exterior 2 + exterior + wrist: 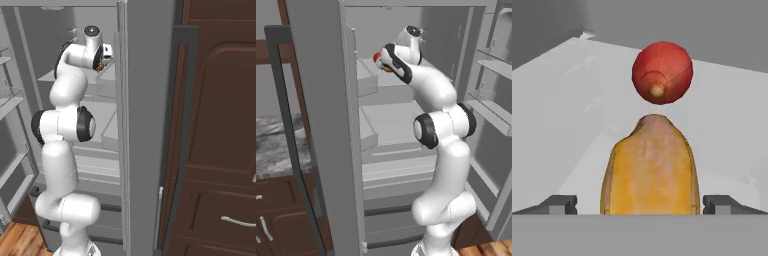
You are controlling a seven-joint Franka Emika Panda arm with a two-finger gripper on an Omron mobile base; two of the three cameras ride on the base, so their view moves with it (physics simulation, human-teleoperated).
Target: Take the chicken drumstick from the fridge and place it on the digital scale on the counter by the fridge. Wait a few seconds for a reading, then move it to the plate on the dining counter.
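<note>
In the left base view, your end effector (382, 64) reaches onto the fridge (406, 125) shelf. In the hand view, open fingers (559, 204) straddle the chicken drumstick (650, 170), probably untouched; close centrally, avoiding the red fruit (662, 72) beyond.

A small red round fruit (662, 72) with a pale stem end sits on a grey shelf. Dark brown cabinets (220, 150) with a silver handle (237, 221) stand alongside, above a wooden floor (20, 240).
</note>
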